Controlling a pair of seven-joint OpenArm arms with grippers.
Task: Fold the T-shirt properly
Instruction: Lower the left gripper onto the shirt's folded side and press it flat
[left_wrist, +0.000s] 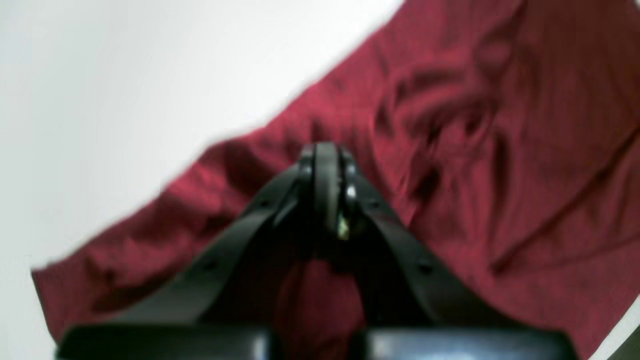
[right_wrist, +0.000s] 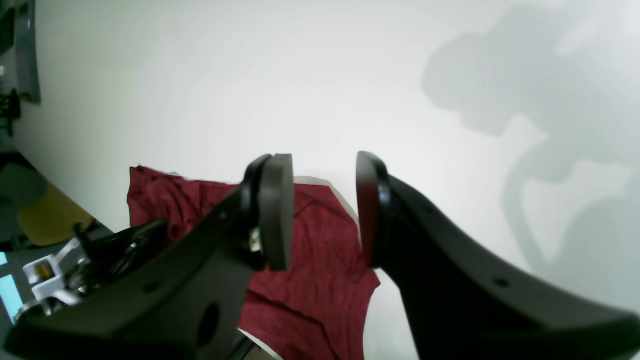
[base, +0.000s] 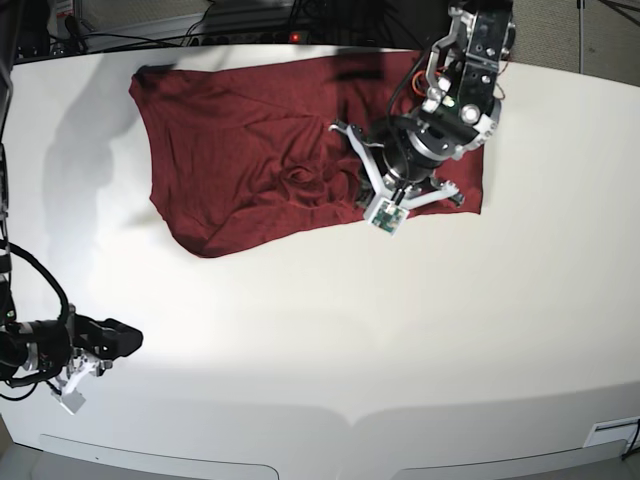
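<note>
Down at the lower left of the base view sits the right gripper (base: 120, 338), high over the bare white table (base: 330, 340) and well apart from the cloth; its own wrist view shows the two pads (right_wrist: 276, 210) standing clearly apart with nothing between them, only white surface and a corner of red fabric beyond. Up the frame now, to the upper middle: there lies the T-shirt (base: 250, 140), dark red, spread wide across the far part of the table, rumpled in the centre with creases bunching toward its lower edge, its left end running to a rounded corner and its right end reaching under the other arm. Over that right portion hangs the left gripper (base: 362, 190), pointing down at the cloth near the garment's lower edge. From its wrist view the fingertips (left_wrist: 326, 165) are pressed together, closed tight; whether any fabric is pinched in them I cannot tell, the picture is too blurred. Cables line the far edge.
</note>
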